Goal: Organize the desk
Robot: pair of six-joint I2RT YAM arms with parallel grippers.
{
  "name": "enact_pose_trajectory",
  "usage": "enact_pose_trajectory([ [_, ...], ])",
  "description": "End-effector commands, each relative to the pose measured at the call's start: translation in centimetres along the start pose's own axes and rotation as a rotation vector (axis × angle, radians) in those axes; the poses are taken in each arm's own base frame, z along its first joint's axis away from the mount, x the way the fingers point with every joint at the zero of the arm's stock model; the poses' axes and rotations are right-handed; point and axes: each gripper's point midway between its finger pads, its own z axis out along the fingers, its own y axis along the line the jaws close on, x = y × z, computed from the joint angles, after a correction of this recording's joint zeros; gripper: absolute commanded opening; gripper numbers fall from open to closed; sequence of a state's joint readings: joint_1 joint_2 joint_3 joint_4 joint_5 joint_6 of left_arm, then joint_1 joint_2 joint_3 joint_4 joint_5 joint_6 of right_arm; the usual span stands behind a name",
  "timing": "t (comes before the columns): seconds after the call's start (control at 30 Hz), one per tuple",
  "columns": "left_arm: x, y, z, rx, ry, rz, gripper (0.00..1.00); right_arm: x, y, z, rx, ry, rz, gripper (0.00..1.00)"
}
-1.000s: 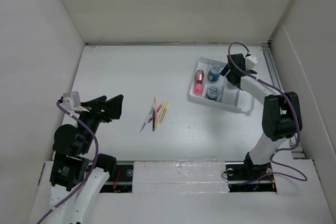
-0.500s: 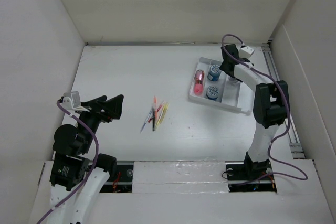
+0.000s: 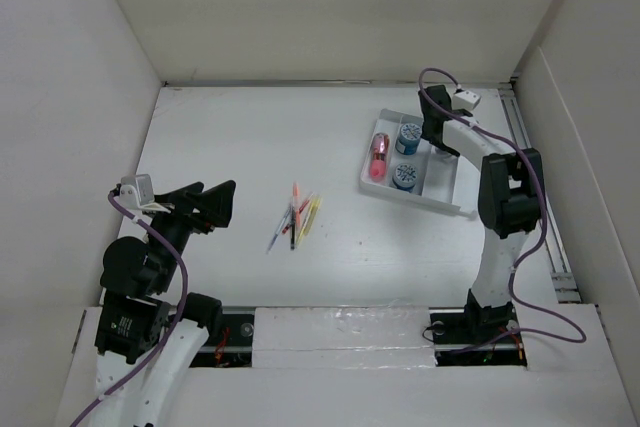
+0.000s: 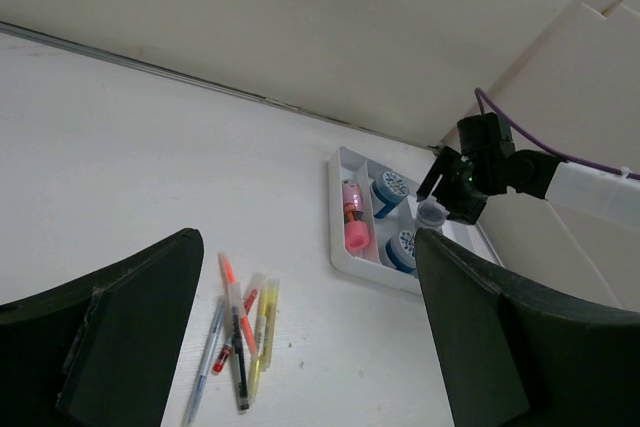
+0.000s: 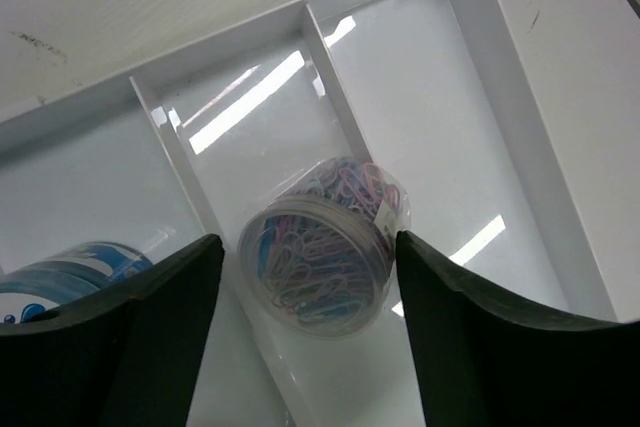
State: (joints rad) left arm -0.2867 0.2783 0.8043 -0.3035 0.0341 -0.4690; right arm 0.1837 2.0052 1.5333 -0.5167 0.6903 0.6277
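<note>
Now right tool [image 5: 308, 257] shifted, astride paper-clip jar [image 5: 322, 232], grip unclear, left tool [image 4: 307, 235] open

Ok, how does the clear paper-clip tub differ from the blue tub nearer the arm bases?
The paper-clip tub is clear, showing coloured clips; the blue tub is blue with a pale patterned top. The paper-clip tub sits between the fingers of the right gripper; the blue tub stands free in the tray. Both are small and round.

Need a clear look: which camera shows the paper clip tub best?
Right wrist: the paper clip tub sits large mid-frame over the tray. Left wrist shows it tiny; the top view hides it behind the right arm.
</note>
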Motion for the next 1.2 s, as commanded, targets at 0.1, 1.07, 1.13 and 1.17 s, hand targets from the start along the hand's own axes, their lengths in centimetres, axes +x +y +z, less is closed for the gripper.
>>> enact_pose_trajectory([
  [0.1, -0.4, -0.6, 0.4, 0.034, -0.019, 0.011, 0.83, -0.2, -0.8, 0.4, 0.008, 0.0, 0.02, 0.66],
  [1.07, -0.7, -0.6, 0.2, 0.028, -0.03, 0.011, 0.83, -1.5, 0.6, -0.9, -0.493, 0.212, 0.364, 0.5],
  [1.13, -0.9, -0.5, 0.1, 0.024, -0.035, 0.009, 0.83, -1.3, -0.1, -0.6, -0.459, 0.193, 0.372, 0.5],
  [1.17, -0.8, -0.5, 0.2, 0.025, -0.033, 0.009, 0.83, -1.2, -0.3, -0.5, -0.45, 0.193, 0.374, 0.48],
])
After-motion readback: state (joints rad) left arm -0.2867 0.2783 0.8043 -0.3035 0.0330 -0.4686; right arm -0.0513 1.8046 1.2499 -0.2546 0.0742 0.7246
